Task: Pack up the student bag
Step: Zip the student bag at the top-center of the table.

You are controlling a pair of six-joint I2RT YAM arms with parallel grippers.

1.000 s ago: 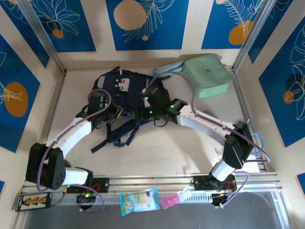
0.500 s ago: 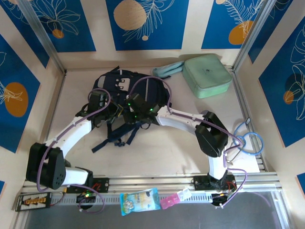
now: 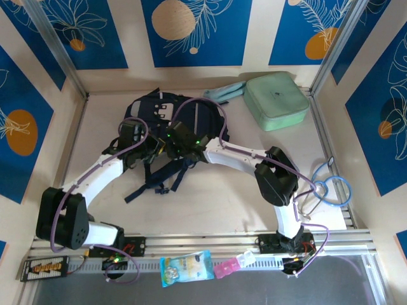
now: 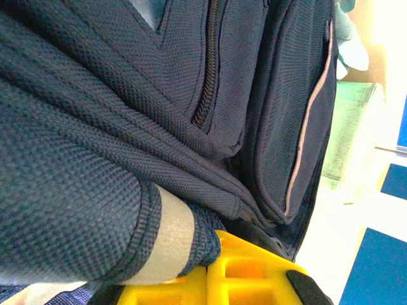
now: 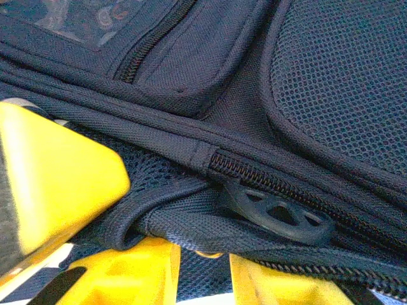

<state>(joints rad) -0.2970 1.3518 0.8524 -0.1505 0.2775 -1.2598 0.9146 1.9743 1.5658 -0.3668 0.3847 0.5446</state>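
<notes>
The student bag (image 3: 166, 114), dark navy with loose straps, lies at the back middle of the table. My left gripper (image 3: 141, 141) is at its lower left edge. In the left wrist view that gripper (image 4: 208, 270) is shut on a fold of the bag (image 4: 127, 127) with a grey band. My right gripper (image 3: 173, 138) is at the bag's lower middle. Its yellow fingers (image 5: 127, 279) stand a little apart at my right gripper (image 5: 200, 273), with a mesh fold of the bag (image 5: 210, 216) across the tips. A black zip pull (image 5: 280, 216) lies just beyond them.
A mint green zip case (image 3: 276, 100) and a pale blue cloth (image 3: 224, 93) lie at the back right. A blue cable loop (image 3: 331, 189) hangs by the right arm. A snack packet (image 3: 186, 267) and a pink item (image 3: 226, 267) sit on the front rail.
My right arm has swung left across the bag, from its right side to its lower middle, and its jaws have narrowed. My left gripper keeps its hold and has not moved.
</notes>
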